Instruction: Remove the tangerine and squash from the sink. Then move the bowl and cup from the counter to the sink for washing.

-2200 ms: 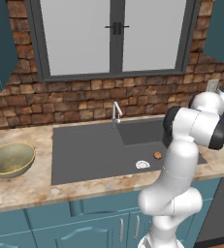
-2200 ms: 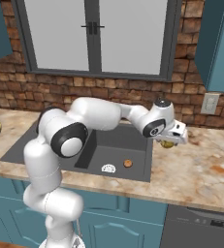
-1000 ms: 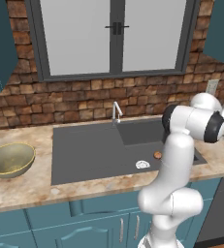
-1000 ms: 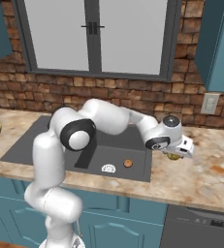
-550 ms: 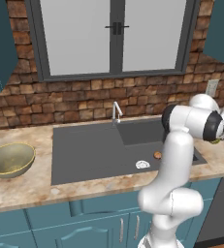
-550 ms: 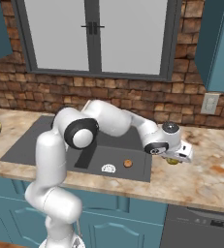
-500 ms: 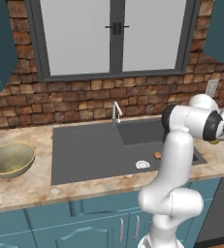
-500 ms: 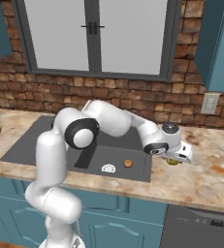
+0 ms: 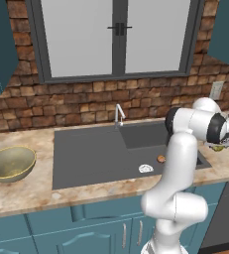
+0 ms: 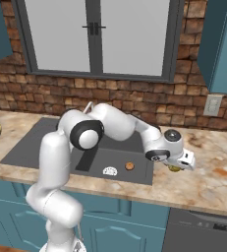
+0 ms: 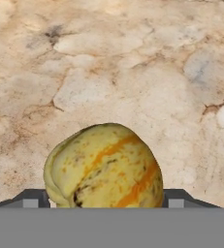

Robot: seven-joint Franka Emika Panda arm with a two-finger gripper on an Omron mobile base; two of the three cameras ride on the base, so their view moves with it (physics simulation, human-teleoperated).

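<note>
- In the hand view the squash point(image 11: 104, 167) is seen closest, yellow-green with orange streaks, its lower part cut off by the bottom of the view.
- The pincer point(image 11: 104, 199) is spread wide, one dark tip point(image 11: 33, 198) on each side of the squash; whether the tips touch the fruit cannot be told.
- Beneath the squash the mottled beige desk point(image 11: 133, 72) is seen; whether the fruit rests on it is not clear.
- From the right base view the pincer point(image 10: 180, 166) is seen low over the desk point(image 10: 213, 172), right of the sink point(image 10: 61, 147), with a sliver of the squash point(image 10: 174, 168) showing under the hand.
- The tangerine point(image 10: 129, 166) lies in the basin, near the white drain point(image 10: 109, 171).
- In the left base view the squash point(image 9: 217, 147) is largely hidden behind the wrist.
- The bowl point(image 9: 9, 162) stands on the desk left of the sink point(image 9: 86, 154), well apart from the arm.
- The chrome faucet point(image 9: 118, 114) rises at the sink's back edge.
</note>
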